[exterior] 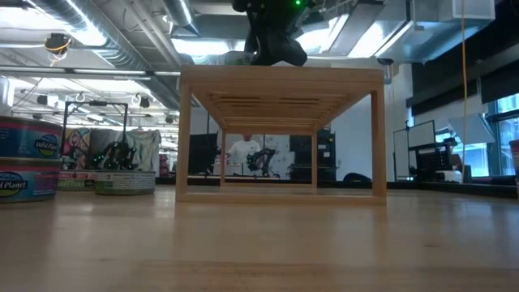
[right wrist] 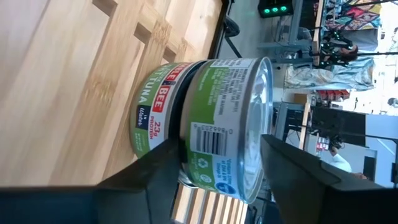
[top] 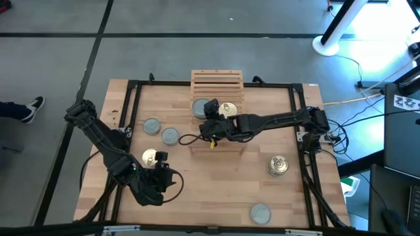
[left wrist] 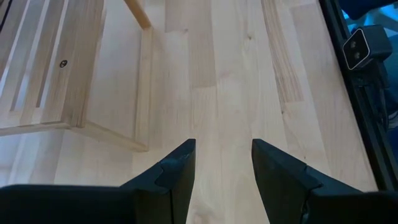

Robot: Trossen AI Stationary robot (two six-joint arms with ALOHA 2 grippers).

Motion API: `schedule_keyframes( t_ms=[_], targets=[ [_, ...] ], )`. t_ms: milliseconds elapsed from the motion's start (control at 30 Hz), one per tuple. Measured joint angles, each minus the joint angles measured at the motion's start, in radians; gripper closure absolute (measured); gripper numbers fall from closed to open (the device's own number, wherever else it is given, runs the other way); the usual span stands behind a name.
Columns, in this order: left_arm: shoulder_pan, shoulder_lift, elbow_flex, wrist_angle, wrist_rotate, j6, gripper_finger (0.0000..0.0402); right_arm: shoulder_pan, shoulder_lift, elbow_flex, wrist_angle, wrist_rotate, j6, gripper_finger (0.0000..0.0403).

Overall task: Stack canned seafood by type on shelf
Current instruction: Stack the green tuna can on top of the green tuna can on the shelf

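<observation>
The slatted wooden shelf (top: 217, 84) stands at the table's far middle. On its top my right gripper (top: 210, 109) stands open, one finger on each side of the upper tin (right wrist: 233, 118) of a two-tin, green-labelled stack. The stack's grey top (top: 199, 108) shows from above, with a golden-topped tin (top: 228, 109) beside it. Loose tins on the table: two grey (top: 152, 126) (top: 170, 136), one golden (top: 149, 157), another golden (top: 278, 165) and one grey (top: 260, 212). My left gripper (left wrist: 222, 168) hangs open over bare wood beside the near-left golden tin. My right gripper comes in slanting down from the table's right, its fingers (right wrist: 163, 171) on either side of the upper tin's wall (right wrist: 205, 134). That tin sits upright on the lower tin (right wrist: 152, 112). Whether the fingers touch it, I cannot tell.
A black metal frame (top: 134, 98) runs round the table. The shelf's open underside (exterior: 280, 146) shows in the low view, with tins (exterior: 24, 162) at the left. A shelf corner (left wrist: 68, 99) lies ahead of my left gripper. Bare wood lies at the near middle.
</observation>
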Motion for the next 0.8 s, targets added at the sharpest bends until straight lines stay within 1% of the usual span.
schedule_keyframes(
  t_ms=[100, 200, 633, 800],
  targets=[
    [0.0, 0.0, 0.0, 0.0, 0.0, 0.0, 0.0249, 0.001, 0.0, 0.0, 0.003, 0.007, 0.0, 0.016],
    [0.0, 0.0, 0.0, 0.0, 0.0, 0.0, 0.0249, 0.001, 0.0, 0.0, 0.004, 0.008, -0.009, 0.0154],
    [0.0, 0.0, 0.0, 0.0, 0.0, 0.0, 0.0249, 0.001, -0.001, 0.0, -0.001, 0.006, -0.032, 0.0175],
    [0.0, 0.0, 0.0, 0.001, 0.0, 0.0, 0.0249, 0.001, -0.022, 0.0, -0.016, -0.03, -0.029, 0.0176]
  ],
)
